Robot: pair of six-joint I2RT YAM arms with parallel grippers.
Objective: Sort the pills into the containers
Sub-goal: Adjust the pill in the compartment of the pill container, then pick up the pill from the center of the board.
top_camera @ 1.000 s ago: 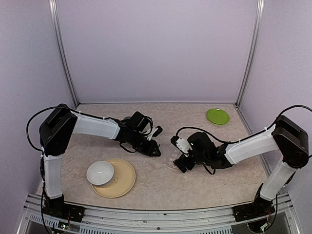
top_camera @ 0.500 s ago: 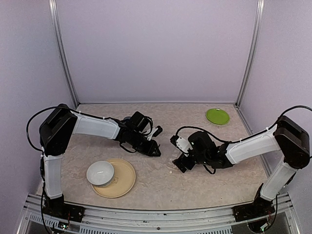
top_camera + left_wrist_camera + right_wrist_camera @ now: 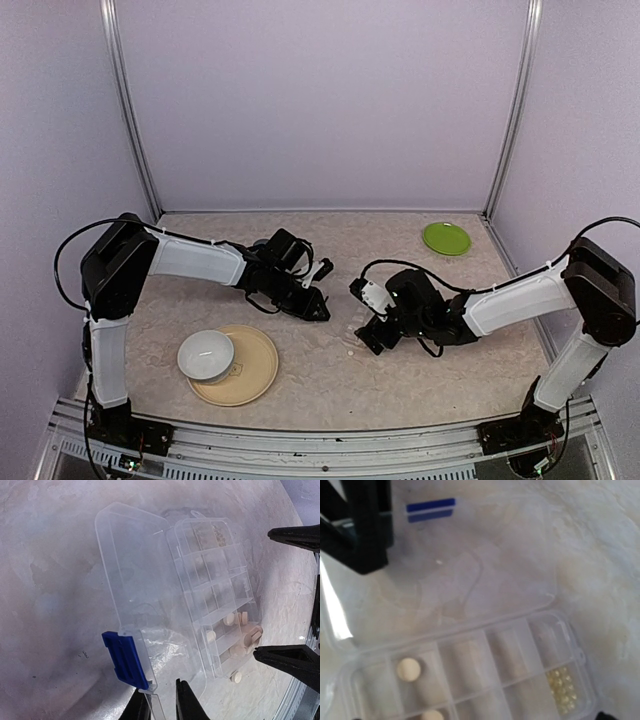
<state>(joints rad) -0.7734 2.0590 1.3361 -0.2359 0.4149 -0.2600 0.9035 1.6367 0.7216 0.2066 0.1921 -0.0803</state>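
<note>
Pills (image 3: 230,620): whitish rounds sat in compartments at one end of the clear pill box (image 3: 197,587); one more lay loose on the desk (image 3: 50,580), just beside that end. Tiny yellowish beads (image 3: 562,685) filled a compartment at the opposite end. The box lay open mid-desk between both arms, its lid (image 3: 135,575) folded flat alongside. Left gripper (image 3: 161,705) was pinching the lid's edge just beside the blue latch (image 3: 125,660). Right gripper (image 3: 262,594) was spread wide, one finger off each end of the compartment half. A tan plate (image 3: 258,372) carrying a white bowl (image 3: 206,355) stood near-left; a green disc (image 3: 446,238) far-right.
</note>
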